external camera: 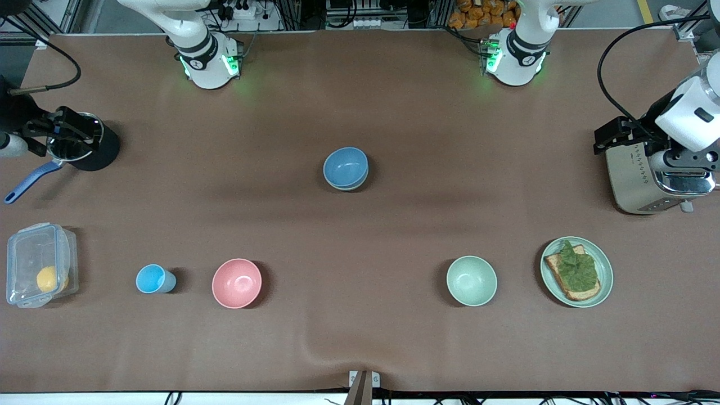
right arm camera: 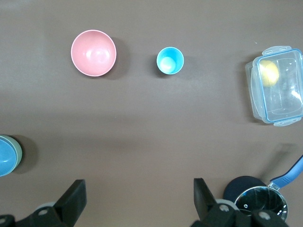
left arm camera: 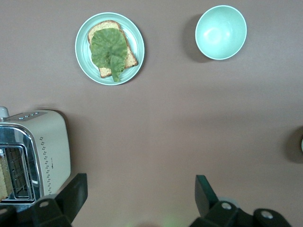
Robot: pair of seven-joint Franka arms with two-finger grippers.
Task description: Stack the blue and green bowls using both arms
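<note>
A big brown table (external camera: 394,101) fills the room. From the right arm's end onward sit one dark pot (external camera: 84,147), one clear box (external camera: 39,264), one small blue cup (external camera: 153,279), one pink bowl (external camera: 237,283), one blue bowl (external camera: 345,167) sitting inside a green bowl (external camera: 355,184) in the middle, another green bowl (external camera: 471,280), one plate (external camera: 606,270) and one toaster (external camera: 641,180).

The right gripper (right arm camera: 137,198) hangs wide open over the pot, holding nothing. The left gripper (left arm camera: 142,194) hangs wide open by the toaster, empty too. The wrist views show the fingers clearly.
</note>
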